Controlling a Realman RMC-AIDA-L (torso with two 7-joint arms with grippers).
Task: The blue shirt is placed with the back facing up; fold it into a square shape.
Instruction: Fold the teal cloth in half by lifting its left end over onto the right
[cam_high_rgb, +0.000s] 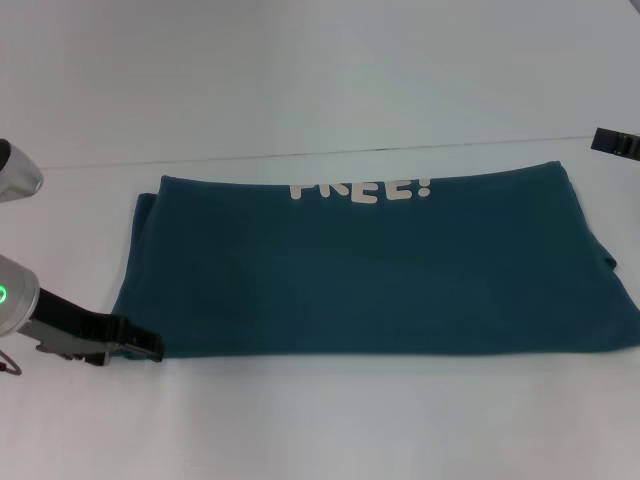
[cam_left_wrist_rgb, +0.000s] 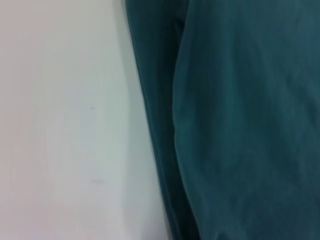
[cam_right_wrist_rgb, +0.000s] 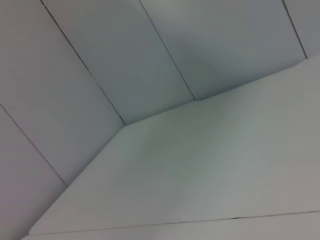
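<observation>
1. Step in hand, as I judge it: the blue shirt (cam_high_rgb: 375, 270) already lies as a wide band on the white table (cam_high_rgb: 320, 430), with part of the white lettering (cam_high_rgb: 362, 189) showing along its far edge. That suggests one lengthwise fold is done. A crosswise fold, end over end, is still needed to reach a square.

2. Left gripper (cam_high_rgb: 150, 347): low at the shirt's near-left corner, tip touching or just beside the hem. I cannot tell whether its jaws are wide, narrow or pinching cloth; the head view shows only a dark tip against the fabric.

3. The left wrist view shows layered shirt edges (cam_left_wrist_rgb: 165, 150) beside bare table, with none of the gripper's own fingers visible.

4. Right gripper (cam_high_rgb: 617, 142): only a dark tip at the far right edge of the head view, raised beyond the shirt's far-right corner and apart from the cloth. Jaw state cannot be told. Its wrist view shows only table and wall.

5. Next move calls for: a firm pinch through all layers at the left end, then carrying that end across towards the right end, keeping edges aligned.
</observation>
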